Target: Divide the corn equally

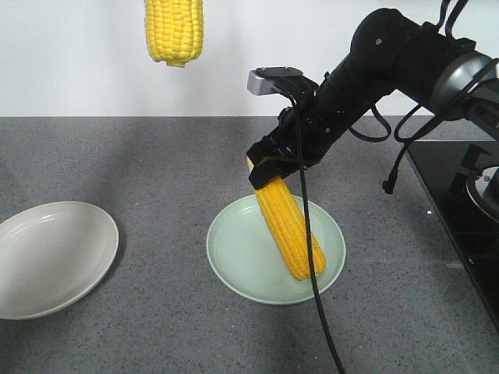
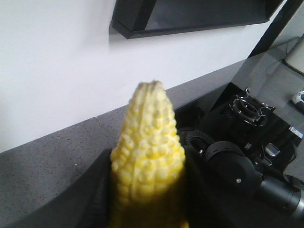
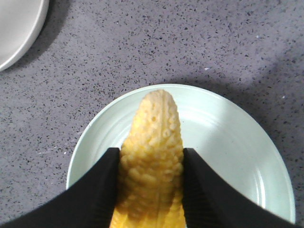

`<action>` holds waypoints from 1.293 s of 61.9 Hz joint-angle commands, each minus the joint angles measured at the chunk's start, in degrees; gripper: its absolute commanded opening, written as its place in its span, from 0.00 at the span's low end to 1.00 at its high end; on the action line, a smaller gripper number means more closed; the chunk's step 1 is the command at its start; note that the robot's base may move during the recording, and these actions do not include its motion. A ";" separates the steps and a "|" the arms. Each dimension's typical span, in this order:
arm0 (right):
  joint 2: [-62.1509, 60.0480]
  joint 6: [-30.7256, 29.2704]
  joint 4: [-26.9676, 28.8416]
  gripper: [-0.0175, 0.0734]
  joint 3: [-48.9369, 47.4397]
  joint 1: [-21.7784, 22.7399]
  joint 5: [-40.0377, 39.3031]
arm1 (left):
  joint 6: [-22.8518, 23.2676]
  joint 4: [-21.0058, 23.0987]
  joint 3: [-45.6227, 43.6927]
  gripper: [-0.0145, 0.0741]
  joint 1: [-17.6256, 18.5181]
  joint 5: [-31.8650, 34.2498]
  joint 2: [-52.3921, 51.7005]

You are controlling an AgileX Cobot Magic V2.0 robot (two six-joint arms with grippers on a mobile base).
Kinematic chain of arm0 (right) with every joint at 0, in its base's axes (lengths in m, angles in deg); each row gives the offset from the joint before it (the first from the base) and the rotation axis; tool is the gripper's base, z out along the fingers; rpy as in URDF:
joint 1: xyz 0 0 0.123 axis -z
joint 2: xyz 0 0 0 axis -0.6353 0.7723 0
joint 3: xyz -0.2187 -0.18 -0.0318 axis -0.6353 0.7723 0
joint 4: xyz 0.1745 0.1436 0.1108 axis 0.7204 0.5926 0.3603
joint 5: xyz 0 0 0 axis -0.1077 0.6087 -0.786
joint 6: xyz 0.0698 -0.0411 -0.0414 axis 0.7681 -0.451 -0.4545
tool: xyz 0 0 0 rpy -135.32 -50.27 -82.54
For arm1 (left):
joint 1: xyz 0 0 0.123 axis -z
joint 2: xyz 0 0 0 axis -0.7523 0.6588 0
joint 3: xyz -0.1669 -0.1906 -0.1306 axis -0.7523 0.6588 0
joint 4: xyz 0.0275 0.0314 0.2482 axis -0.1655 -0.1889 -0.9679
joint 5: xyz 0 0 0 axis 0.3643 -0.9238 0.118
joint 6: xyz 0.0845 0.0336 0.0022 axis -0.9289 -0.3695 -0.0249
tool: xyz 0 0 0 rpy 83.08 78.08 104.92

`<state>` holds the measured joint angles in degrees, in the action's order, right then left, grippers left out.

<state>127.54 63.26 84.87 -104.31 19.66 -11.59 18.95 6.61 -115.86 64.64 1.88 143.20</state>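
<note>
Between our right gripper's two black fingers sits a corn cob, clenched near its tapered tip, with the thick end pointing away from the wrist. Seen from the front, this cob slants downward from the gripper, and its thick end rests on or just above the pale green plate; we cannot tell whether it touches. That plate lies on the grey speckled counter, near the middle.

Our left gripper is grasping a second corn cob, dark fingers pressed on either side near its pointed end and the thick end hanging down. From the front, only the lower part of that cob shows, hanging high at the top edge, well apart from both plates.

Farther left on the counter lies a white plate with nothing on it. At the right edge sits a black glass cooktop with a burner.
</note>
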 commanded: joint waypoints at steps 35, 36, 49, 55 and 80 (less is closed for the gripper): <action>-6.40 1.30 0.93 0.74 -1.54 0.20 2.49 | 0.02 -0.65 -1.20 0.16 0.10 1.76 -3.66; -7.02 1.30 0.78 0.74 -1.54 0.22 2.43 | -0.34 -1.35 -1.20 0.16 0.10 1.76 -3.99; -13.79 2.13 -5.27 0.71 -1.54 0.43 1.81 | -0.34 -14.04 -1.20 0.16 0.10 1.76 -8.35; -16.74 3.22 -7.74 0.71 -1.54 0.43 1.30 | 0.25 -19.52 -0.27 0.16 0.10 1.76 -10.04; -24.19 5.51 -11.53 0.71 -1.54 0.43 1.63 | 1.22 -42.33 48.42 0.16 0.05 1.84 -27.54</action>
<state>106.57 68.20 72.95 -104.25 19.70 -10.71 19.54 -30.46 -77.51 64.64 2.25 120.72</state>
